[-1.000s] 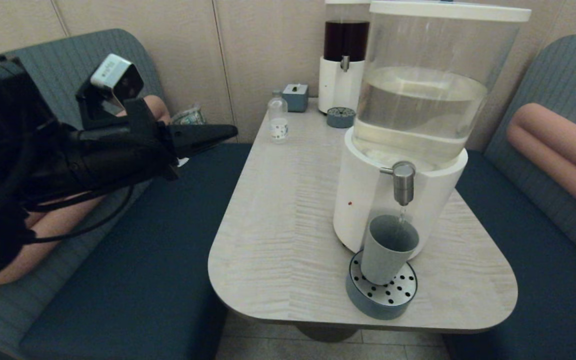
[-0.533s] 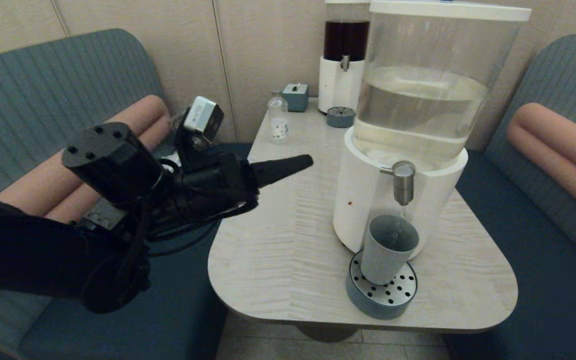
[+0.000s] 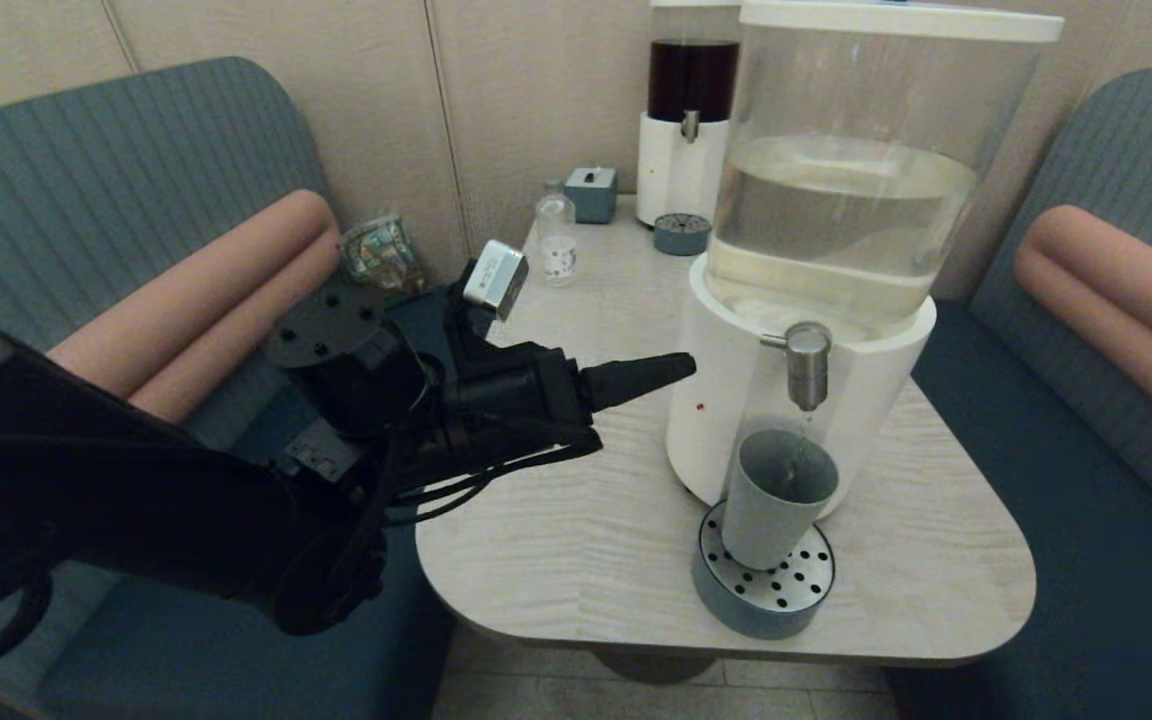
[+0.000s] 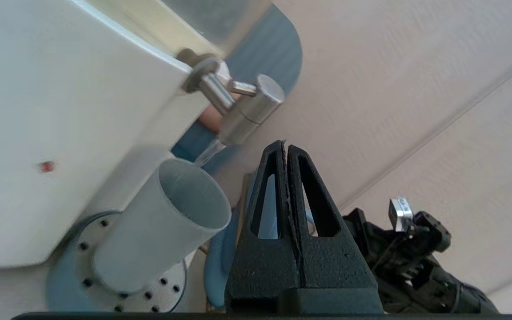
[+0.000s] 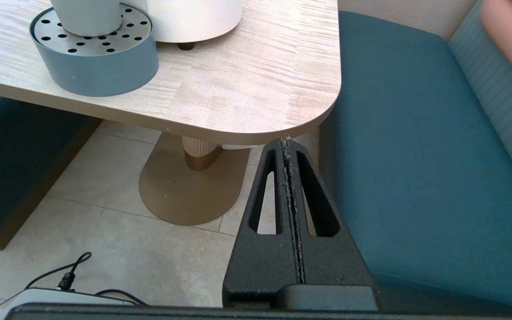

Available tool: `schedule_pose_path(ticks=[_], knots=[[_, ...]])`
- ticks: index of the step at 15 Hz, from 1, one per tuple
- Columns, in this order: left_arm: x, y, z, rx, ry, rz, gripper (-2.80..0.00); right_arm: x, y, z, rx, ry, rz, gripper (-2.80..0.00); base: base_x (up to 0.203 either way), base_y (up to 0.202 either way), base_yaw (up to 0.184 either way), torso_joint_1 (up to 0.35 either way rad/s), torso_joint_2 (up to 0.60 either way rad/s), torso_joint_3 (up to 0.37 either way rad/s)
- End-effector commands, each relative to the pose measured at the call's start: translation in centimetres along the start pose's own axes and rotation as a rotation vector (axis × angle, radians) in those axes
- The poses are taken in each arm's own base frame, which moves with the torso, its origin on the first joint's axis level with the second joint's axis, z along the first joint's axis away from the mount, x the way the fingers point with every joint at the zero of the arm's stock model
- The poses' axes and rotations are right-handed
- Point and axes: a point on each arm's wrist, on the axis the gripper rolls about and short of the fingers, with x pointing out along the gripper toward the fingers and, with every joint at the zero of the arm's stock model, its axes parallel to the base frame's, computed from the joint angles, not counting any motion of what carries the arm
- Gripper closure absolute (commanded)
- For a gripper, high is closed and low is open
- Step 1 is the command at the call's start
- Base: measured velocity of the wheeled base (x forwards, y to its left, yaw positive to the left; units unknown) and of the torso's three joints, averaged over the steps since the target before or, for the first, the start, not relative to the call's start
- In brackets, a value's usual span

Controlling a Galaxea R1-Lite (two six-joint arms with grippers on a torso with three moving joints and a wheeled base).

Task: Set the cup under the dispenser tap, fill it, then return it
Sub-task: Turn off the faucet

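Fill step underway: cup (image 3: 774,500) on drip tray (image 3: 764,600) under dispenser tap (image 3: 807,362), stream running. Left gripper (image 3: 681,367), fingers pressed together, near tap. Next: shut tap, then spread fingers w/ cup approach. Right gripper (image 5: 286,141) parked, fingers together.

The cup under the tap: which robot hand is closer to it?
The left. The left gripper hangs shut over the table, up beside the cup. The right gripper is shut too, parked below the table's edge near the bench seat.

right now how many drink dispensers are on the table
2. The clear-liquid dispenser stands near the front, with the cup under its tap; the dark-liquid dispenser stands at the back by the wall.
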Motion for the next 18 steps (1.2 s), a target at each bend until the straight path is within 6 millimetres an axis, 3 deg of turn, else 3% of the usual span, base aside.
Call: schedule_pose_path(ticks=[1,5,18], knots=[[0.7,0.2,-0.3,-0.004,0.007,-0.018,0.0,0.0,0.0,0.0,-0.001,0.0,0.001,0.0,0.0,0.0,0.0,0.0,0.0,0.0],[2.2,0.1,-0.6,-0.001,0.009,-0.046,0.0,0.0,0.0,0.0,-0.001,0.0,0.001,0.0,0.0,0.0,0.0,0.0,0.0,0.0],[5.1,3.0,0.1,0.051,-0.03,-0.029,0.0,0.0,0.0,0.0,-0.001,0.0,0.001,0.0,0.0,0.0,0.0,0.0,0.0,0.0]])
